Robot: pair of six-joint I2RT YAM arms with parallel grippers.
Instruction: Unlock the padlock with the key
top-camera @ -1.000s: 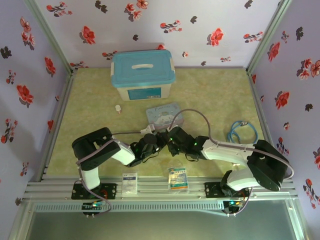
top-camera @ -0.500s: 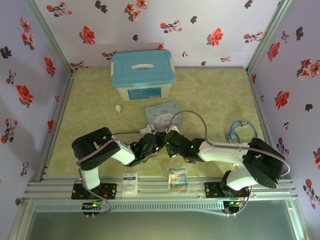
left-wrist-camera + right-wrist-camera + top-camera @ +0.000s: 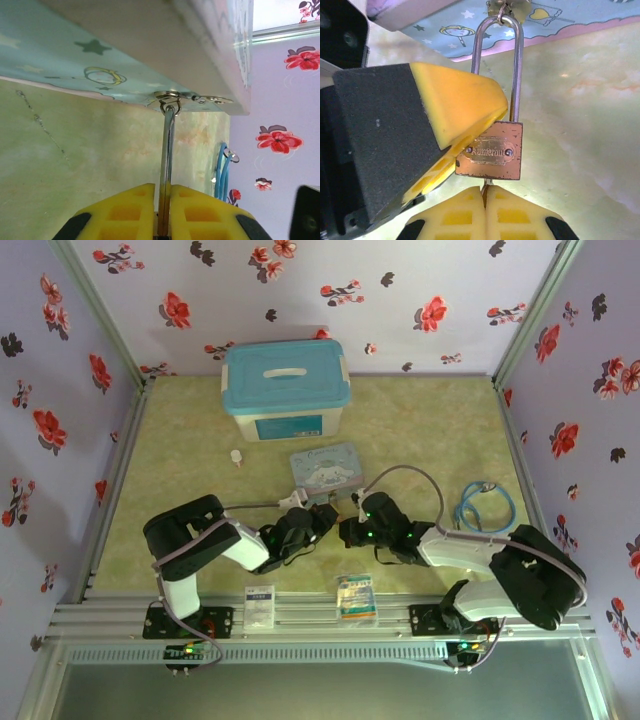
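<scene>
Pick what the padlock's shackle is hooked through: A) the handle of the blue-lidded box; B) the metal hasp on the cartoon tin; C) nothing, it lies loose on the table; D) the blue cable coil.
B: in the right wrist view the padlock hangs with its shackle running up through the hasp on the edge of the cartoon tin.

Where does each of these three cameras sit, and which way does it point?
Top external: above and behind, looking down on the table; left arm and right arm show.
Left wrist: on the left gripper, looking along its yellow fingers to the padlock hooked to the tin.
Right wrist: on the right gripper, facing the padlock's body, own fingers below.
Shared: both wrist views show padlock and tin.
</scene>
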